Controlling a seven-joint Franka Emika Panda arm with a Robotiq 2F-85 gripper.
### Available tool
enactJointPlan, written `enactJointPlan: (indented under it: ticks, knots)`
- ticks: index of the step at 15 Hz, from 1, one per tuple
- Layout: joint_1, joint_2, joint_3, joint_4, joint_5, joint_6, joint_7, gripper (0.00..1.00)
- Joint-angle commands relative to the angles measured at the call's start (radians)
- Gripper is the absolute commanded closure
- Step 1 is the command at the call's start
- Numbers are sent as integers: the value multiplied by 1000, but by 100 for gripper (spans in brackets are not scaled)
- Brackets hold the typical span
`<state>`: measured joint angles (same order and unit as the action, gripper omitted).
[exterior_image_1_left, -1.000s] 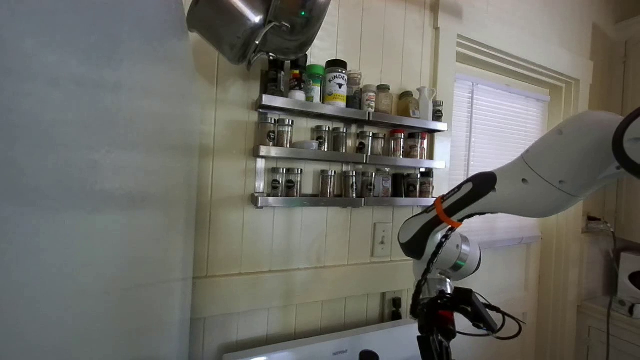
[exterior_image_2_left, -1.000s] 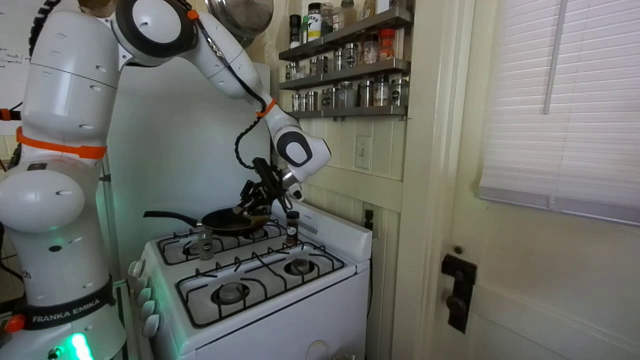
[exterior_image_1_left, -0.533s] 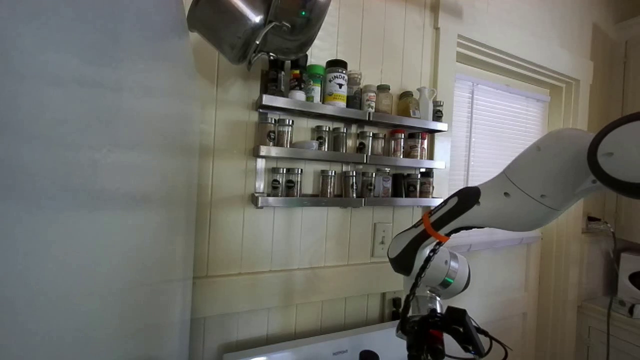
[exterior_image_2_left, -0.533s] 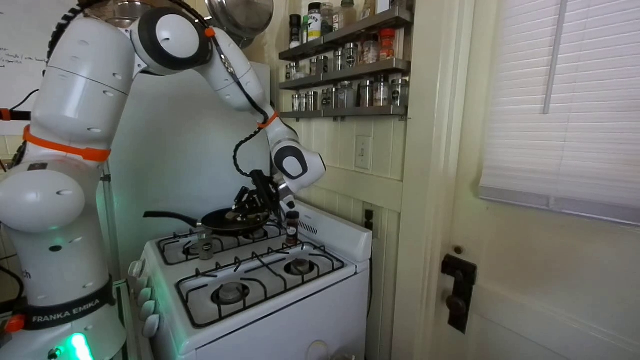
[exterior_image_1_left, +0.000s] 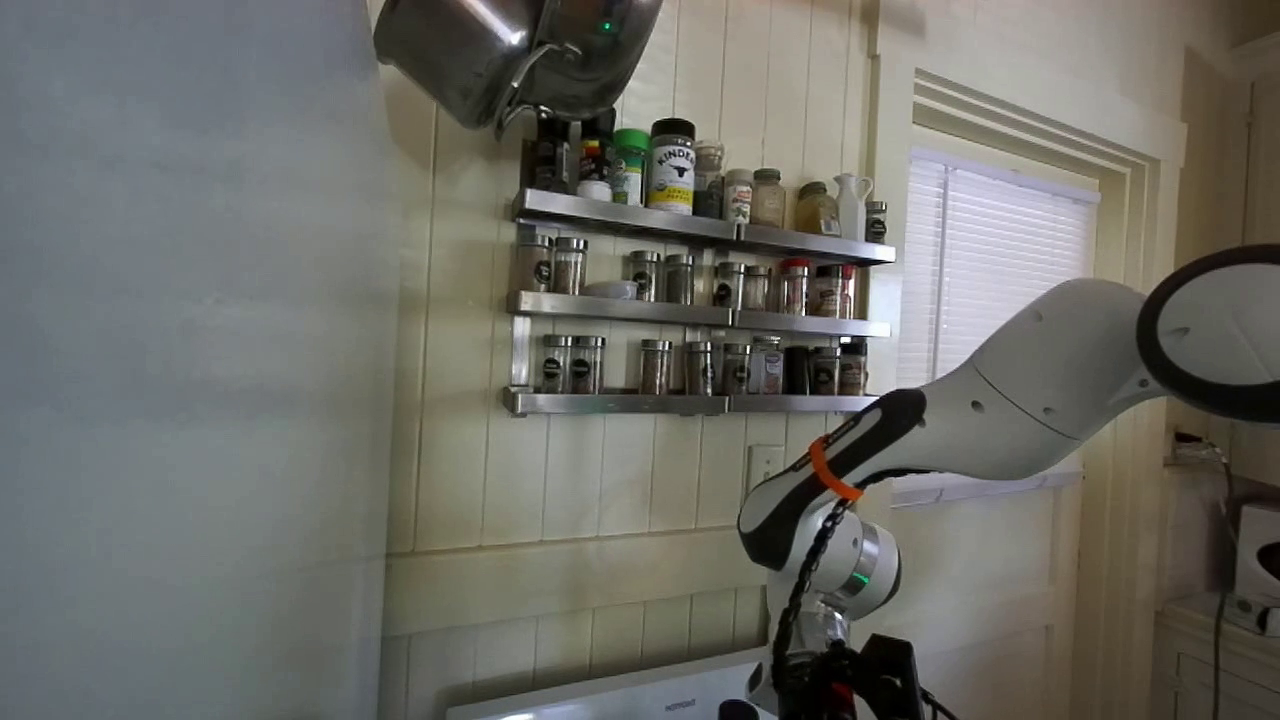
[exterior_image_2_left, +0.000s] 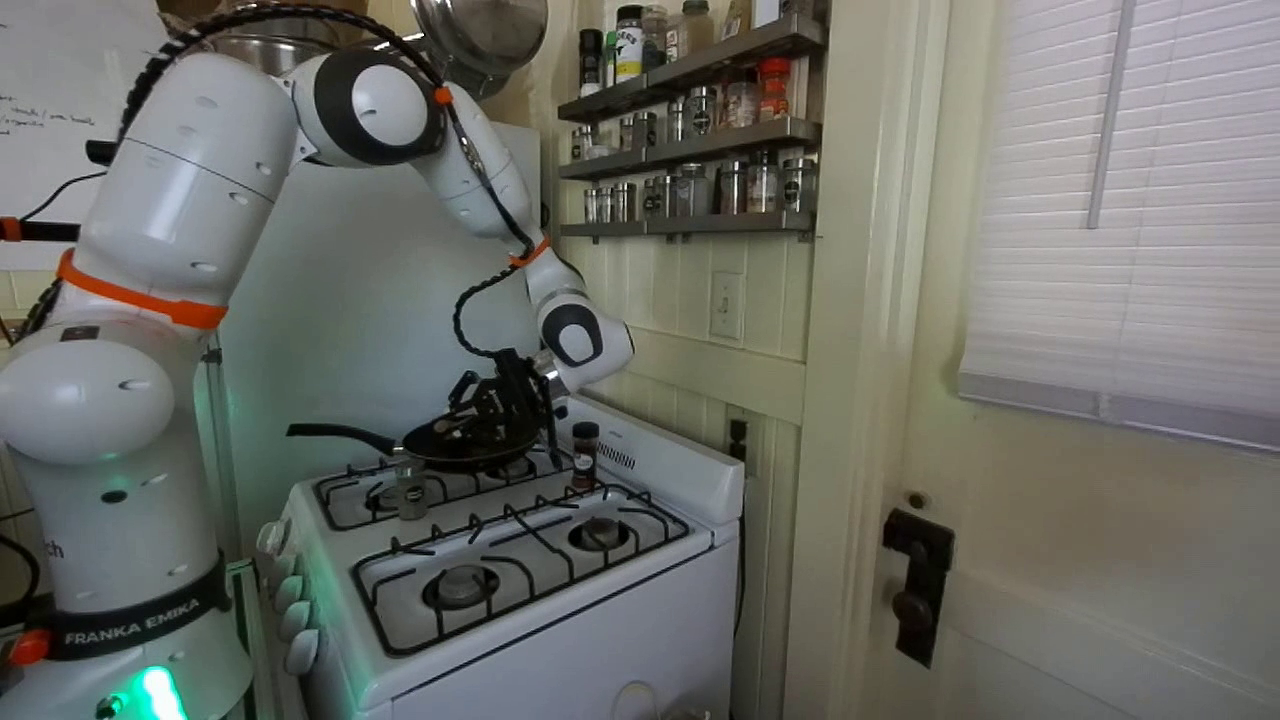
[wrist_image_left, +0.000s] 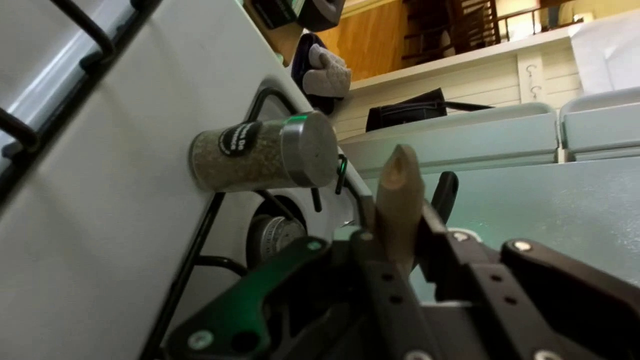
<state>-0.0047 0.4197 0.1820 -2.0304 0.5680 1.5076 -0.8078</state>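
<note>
"What sort of place is it?"
"A kitchen: there's a stove (exterior_image_2_left: 570, 640), burners (exterior_image_2_left: 462, 587) and all, with a pan (exterior_image_2_left: 435, 447) on it."
"Anything more?"
"Spice jars (exterior_image_1_left: 655, 367) on wall shelves (exterior_image_1_left: 615, 403), and pots (exterior_image_1_left: 590, 70) up high."
"Somebody's home?"
"Looks so, with blinds (exterior_image_2_left: 1140, 250) on the door (exterior_image_2_left: 1080, 520) and wooden chairs (wrist_image_left: 467, 25) beyond."

The pincer (wrist_image_left: 401, 214) hides one end of the wooden piece (wrist_image_left: 399, 195) and part of the pan (exterior_image_2_left: 430, 447).
</note>
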Motion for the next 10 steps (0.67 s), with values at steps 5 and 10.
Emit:
enactJointPlan:
  ticks: [5,10]
  knots:
    - [-17,-18,-44,-20,16,-234,53,95]
    - [-35,-39,-96,-69,30,-292,121,95]
